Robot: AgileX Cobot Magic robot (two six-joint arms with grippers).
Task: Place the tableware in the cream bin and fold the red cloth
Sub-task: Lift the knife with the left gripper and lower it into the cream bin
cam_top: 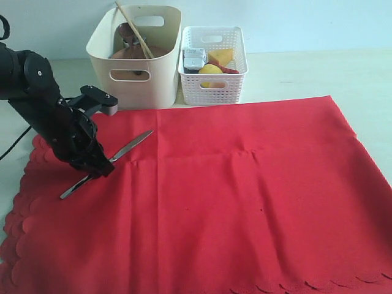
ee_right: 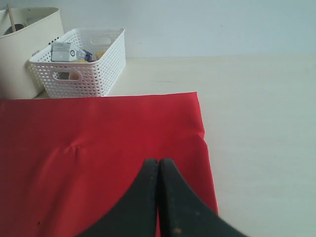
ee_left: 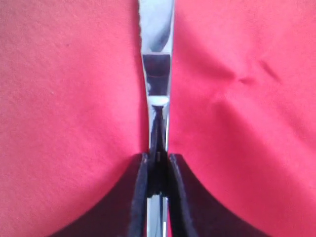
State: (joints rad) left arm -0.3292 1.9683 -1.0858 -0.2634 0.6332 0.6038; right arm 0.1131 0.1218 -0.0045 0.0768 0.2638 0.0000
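We see the cloth (cam_top: 245, 196) spread flat on the table (cam_top: 306, 73), covering most of its near part. Behind the cloth's far edge stand the bin (cam_top: 156, 73) on the left and the basket (cam_top: 214, 89) just beside it on the right. In the bin lies a plate (cam_top: 130, 54), with chopsticks (cam_top: 136, 32) leaning up past the rim. The basket holds a carton (cam_top: 194, 58), a lemon (cam_top: 210, 70) and cheese (cam_top: 222, 56). On the cloth's left part the knife (cam_top: 131, 146) lies slantwise, our left gripper (cam_top: 98, 170) on its nearer half. Our right gripper (ee_right: 159, 165) is over the cloth, near an edge
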